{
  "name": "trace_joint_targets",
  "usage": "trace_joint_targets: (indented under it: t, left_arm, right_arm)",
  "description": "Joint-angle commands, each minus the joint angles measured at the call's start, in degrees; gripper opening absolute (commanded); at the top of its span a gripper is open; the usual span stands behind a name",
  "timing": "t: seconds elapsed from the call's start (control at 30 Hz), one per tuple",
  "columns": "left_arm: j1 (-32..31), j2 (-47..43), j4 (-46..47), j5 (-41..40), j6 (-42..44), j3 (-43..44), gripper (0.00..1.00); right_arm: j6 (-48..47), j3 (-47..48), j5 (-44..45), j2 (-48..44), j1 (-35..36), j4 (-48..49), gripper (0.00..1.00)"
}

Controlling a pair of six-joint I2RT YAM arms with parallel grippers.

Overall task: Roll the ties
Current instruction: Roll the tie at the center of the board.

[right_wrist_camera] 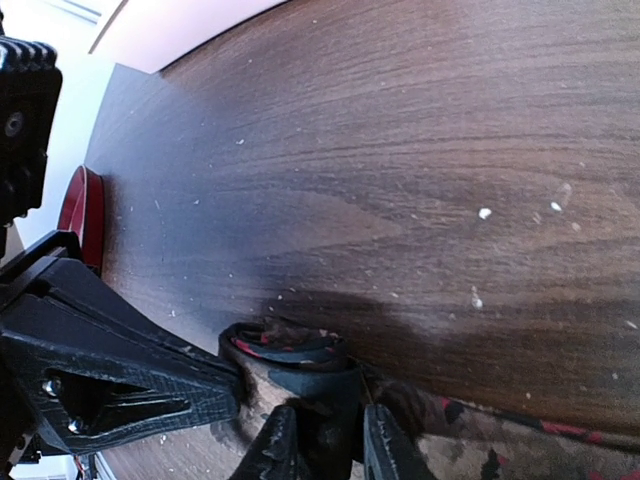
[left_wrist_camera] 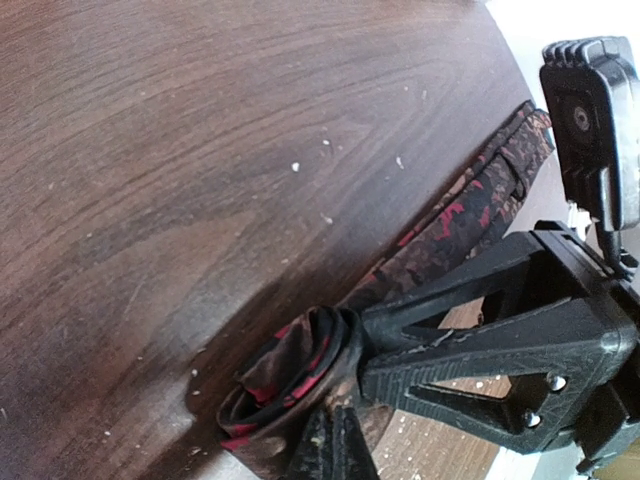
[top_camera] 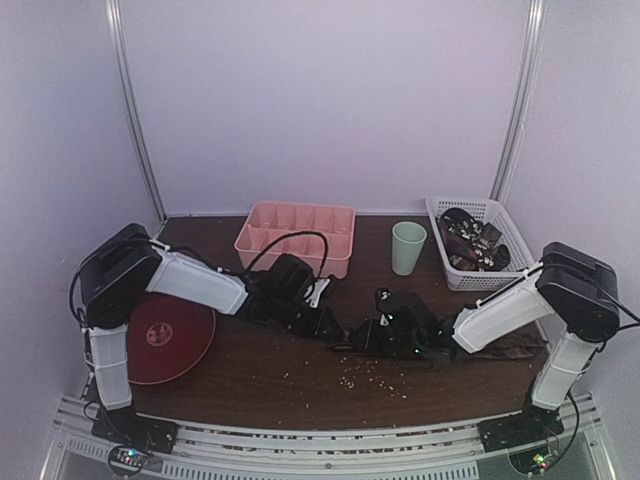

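**Both grippers on the half-rolled tie, mid-table**

You've got both arms meeting at the middle of the table (top_camera: pixel 250 375). The tie (left_wrist_camera: pixel 470 200), dark with red flecks, lies flat on the wood. One end is wound into a small coil (left_wrist_camera: pixel 290 385), and the rest runs straight off toward the right arm's side.

Your left gripper (left_wrist_camera: pixel 328 440) has its fingers pressed together, tips against the coil's edge. You can't tell whether a layer of fabric is caught between them. Your right gripper (right_wrist_camera: pixel 328 415) has its fingers a little apart with dark tie fabric between them, right at the coil. Real pinch or just a straddle, can't tell. The two grippers' tips come close together at the coil.

Pale specks (top_camera: pixel 375 378) dot the wood near the arms. Red plate (top_camera: pixel 170 338) sits left. Pink tray (top_camera: pixel 340 212) and green cup (top_camera: pixel 408 247) are at the back. White basket (top_camera: pixel 483 204) holding more ties (top_camera: pixel 470 245) is back right.
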Motion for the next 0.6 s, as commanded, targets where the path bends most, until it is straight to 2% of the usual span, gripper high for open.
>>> trace_joint_targets:
  t: [0.0, 0.23, 0.37, 0.47, 0.57]
  left_arm:
    - [-0.1, -2.6, 0.8, -3.8, -0.3, -1.1, 0.01]
    - [2.7, -7.2, -1.0, -8.8, 1.1, -3.6, 0.11]
    - [5.2, -7.4, -1.1, -8.1, 4.7, -4.1, 0.13]
    - [6.0, -8.4, -2.1, -7.3, 12.3, -3.3, 0.18]
    - [5.9, -11.9, -2.3, -7.0, 24.1, -4.1, 0.27]
  right_arm:
    - [-0.7, 0.5, -1.6, 1.6, -0.7, 2.6, 0.24]
    - [-1.6, 2.0, -7.7, 4.0, -0.9, 5.6, 0.23]
    - [-0.7, 3.2, -10.9, 5.8, -0.9, 6.8, 0.23]
    - [0.2, 3.4, -12.9, 6.9, -0.9, 8.9, 0.23]
    - [0.3, 3.8, -13.3, 7.4, -1.0, 8.8, 0.23]
